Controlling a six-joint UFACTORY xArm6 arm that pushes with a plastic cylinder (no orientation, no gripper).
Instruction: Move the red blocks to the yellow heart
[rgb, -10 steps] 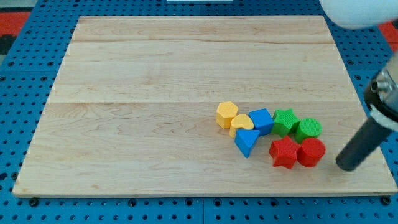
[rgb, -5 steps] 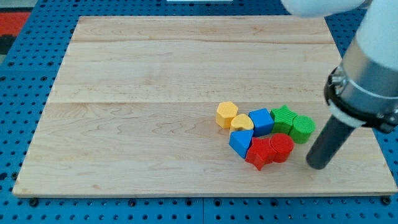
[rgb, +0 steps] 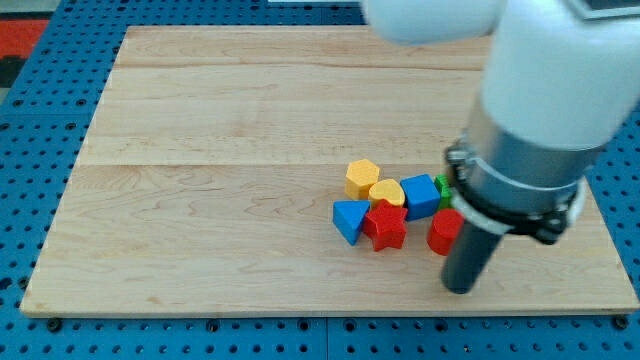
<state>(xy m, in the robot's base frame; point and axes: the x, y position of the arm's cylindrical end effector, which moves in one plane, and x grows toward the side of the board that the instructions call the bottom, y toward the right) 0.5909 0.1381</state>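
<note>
The yellow heart (rgb: 388, 191) lies right of the board's middle, touching a yellow hexagon (rgb: 363, 178) on its left. The red star (rgb: 386, 225) sits just below the heart, touching it. The red cylinder (rgb: 443, 231) lies to the right of the star, partly hidden by my rod. My tip (rgb: 458, 286) is on the board just below and right of the red cylinder. A blue triangle (rgb: 350, 219) touches the star's left side. A blue cube (rgb: 421, 196) sits right of the heart.
A green block (rgb: 443, 186) peeks out behind my arm, right of the blue cube; its shape is hidden. The arm's white and grey body covers the board's right side. The wooden board (rgb: 200, 200) sits on a blue pegboard.
My tip has swept left along the lower right of the board. The red star and red cylinder slid left; the star now touches the heart. The blue triangle was pushed left.
</note>
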